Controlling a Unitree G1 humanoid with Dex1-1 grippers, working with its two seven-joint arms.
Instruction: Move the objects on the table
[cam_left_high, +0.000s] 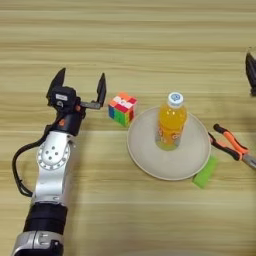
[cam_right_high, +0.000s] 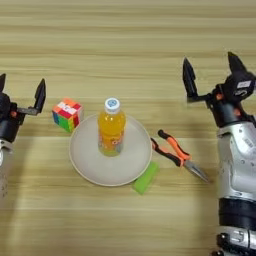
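left eye view shows the left claw (cam_left_high: 81, 84) spread wide just left of the puzzle cube (cam_left_high: 122, 108), apart.

Puzzle cube (cam_left_high: 122, 108): small, multicoloured tiles, red/orange/white on top, green and blue on the sides; sits flat on the wooden surface (cam_left_high: 130, 45), turned corner-forward, just left of the plate rim, not touching it as far as visible. Orange drink bottle (cam_left_high: 171, 122): white cap, orange liquid, label band low on the body; upright on the plate, slightly right of its centre. Green block (cam_left_high: 205, 172): bright green, rectangular, lying flat and diagonal on the surface, at the plate's lower-right rim, touching or almost touching it.
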